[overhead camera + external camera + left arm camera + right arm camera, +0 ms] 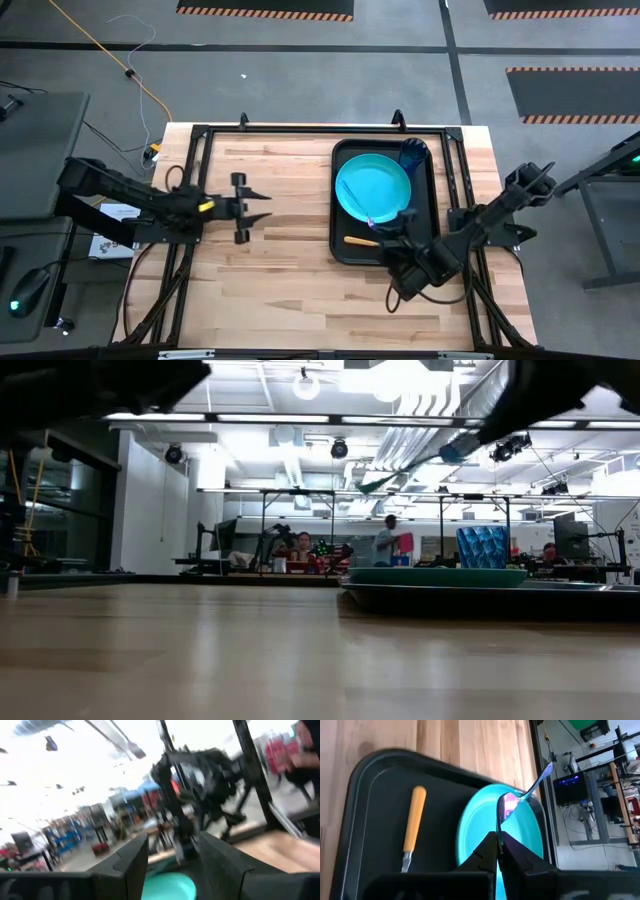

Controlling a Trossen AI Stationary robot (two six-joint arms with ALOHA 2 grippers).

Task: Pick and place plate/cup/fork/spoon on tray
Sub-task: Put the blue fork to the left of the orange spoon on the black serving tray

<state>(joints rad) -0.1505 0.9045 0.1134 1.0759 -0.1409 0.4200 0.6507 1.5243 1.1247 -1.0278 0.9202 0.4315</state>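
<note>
1. Reaching over the tray [343, 250]'s near corner, our right gripper [497, 837] pinches the spoon [520, 800] above the plate [372, 187], its fingers shut on the handle.
2. We see the fork [413, 826] beside the plate and the cup [414, 153] at the tray's far end.
3. Our left gripper [262, 207] hangs over bare table, jaws apart and empty.

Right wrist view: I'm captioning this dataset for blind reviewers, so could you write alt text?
The right gripper, shut on the spoon, holds it over the turquoise plate on the black tray. The orange-handled fork lies on the tray beside the plate, with the wooden table beyond.
</note>
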